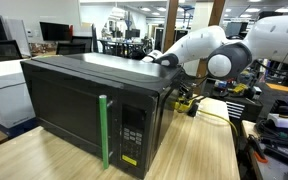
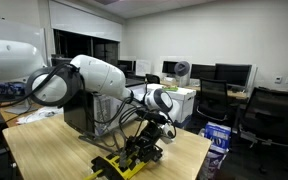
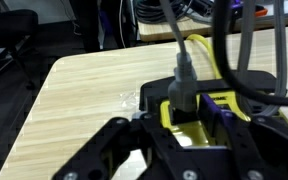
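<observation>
Yellow block sits low in the middle of the wrist view, on the pale wooden bench, with a purple patch on its right side. In an exterior view it shows as a yellow-and-black cluster at the bottom centre of the frame, near the bench's front edge. The gripper comes in from the bottom edge of the wrist view. Its dark jaws stand partly apart, one on each side of the grey plug. Whether the pads press on the block cannot be told, as the fingertips blur into the dark parts there. In an exterior view the gripper hangs just above and right of the cluster, pointing more sideways than down

Counted: one yellow block. One grey plug lead stands upright in its top. One yellow cable curves up and slightly to the left. One thick black cable hangs down at the right of the wrist view. One black microwave fills the left and centre of an exterior view, and one green upright bar is on its door. There is one bench and one arm
</observation>
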Controlling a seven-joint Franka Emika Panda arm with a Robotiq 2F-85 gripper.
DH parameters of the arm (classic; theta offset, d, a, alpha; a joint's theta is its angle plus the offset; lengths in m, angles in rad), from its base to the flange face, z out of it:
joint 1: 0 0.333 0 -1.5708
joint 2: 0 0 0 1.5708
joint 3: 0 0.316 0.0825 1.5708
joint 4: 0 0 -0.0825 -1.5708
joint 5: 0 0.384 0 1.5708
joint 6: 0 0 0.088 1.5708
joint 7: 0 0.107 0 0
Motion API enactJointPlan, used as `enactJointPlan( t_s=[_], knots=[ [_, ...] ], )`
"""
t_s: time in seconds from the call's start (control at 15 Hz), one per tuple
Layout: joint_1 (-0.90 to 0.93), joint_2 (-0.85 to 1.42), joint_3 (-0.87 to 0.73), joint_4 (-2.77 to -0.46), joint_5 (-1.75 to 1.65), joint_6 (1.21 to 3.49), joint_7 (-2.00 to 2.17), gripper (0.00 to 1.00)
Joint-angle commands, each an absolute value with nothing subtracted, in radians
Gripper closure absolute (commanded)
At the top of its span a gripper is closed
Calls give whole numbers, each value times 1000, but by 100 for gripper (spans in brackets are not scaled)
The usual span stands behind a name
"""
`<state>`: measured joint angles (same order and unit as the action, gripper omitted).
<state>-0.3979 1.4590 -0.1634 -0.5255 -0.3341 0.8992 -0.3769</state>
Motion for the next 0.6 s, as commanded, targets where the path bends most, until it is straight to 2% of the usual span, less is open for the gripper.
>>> enactJointPlan(
  t_s=[0.0,0.2,0.53],
  knots=[
    [-410,1494,-148,-524,-296,1064,-297,20],
    [-418,1490,-153,-526,-295,1068,-296,2],
    [-431,1481,-151,-458,-269,1012,-320,0]
  ],
)
